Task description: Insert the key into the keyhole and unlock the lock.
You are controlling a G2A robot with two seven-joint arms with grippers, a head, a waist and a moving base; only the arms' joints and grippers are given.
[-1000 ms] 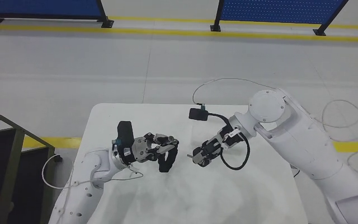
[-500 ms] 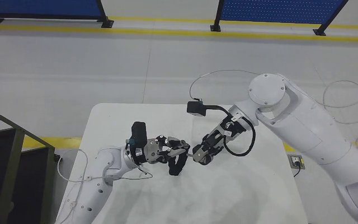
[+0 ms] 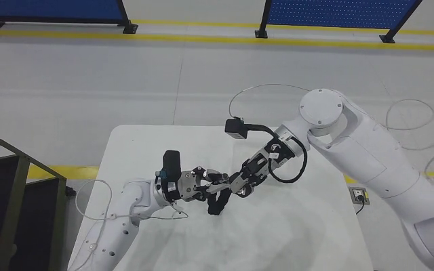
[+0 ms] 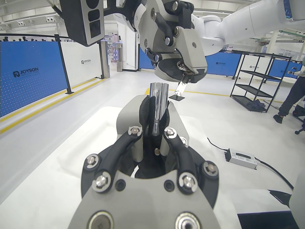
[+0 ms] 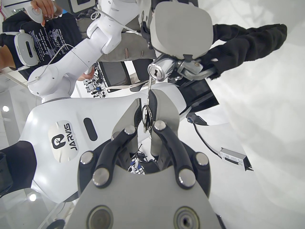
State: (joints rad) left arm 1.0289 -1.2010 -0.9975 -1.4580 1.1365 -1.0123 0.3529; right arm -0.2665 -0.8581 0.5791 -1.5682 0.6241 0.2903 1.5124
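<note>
So there's one key [image 5: 149, 89] here, a thin silver one, sticking out of the tips of the right gripper [image 5: 146, 104]. Its two fingers are pinched nearly together on the key's head, and one key ring [image 5: 146, 119] dangles in the narrow gap between them. The key's tip sits right at the rim of the lock [image 5: 166, 65] face, just beside the one keyhole [image 5: 155, 73], and from the right wrist view I can't tell if it's touching. In the left wrist view the blade hangs just to the side of the cylinder's end, not in the slot. One lock too: a shiny chrome cylinder with a black sleeve [image 5: 250, 41] looping off its far end. The left gripper [image 4: 156, 104] has it, both fingers pinched nearly shut, and the keyhole end pokes out past the fingertips toward the other gripper. That's two grippers total, nose to nose above the middle of the single white table [image 3: 135, 146], with lock and key both up in the air and the sleeve hanging below the left gripper. Farther out, one grey power brick [image 4: 241, 157] with a black cord lies off to the side, can't tell whether on the table or the floor past it. One black shelf rack [image 4: 255, 89] stands on the floor, and the top view has two blue barriers [image 3: 61, 10] along the far side.
</note>
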